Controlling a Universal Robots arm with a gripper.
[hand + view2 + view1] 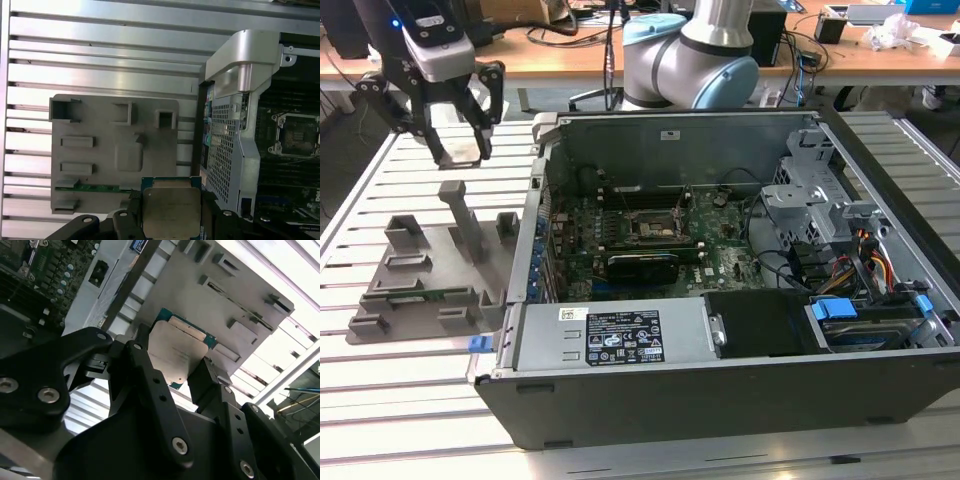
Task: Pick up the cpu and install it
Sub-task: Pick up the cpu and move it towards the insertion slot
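Gripper (460,150): pinching the cpu (171,210) by 2 opposite edges, above the tray (420,270).
Care: level carry, light squeeze.

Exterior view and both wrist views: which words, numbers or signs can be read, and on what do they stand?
Black label on the grey box in the computer case: white print, too small to read.
White sticker beside it: too small to read.
Chip held in the gripper: no print can be made out on its metal top.
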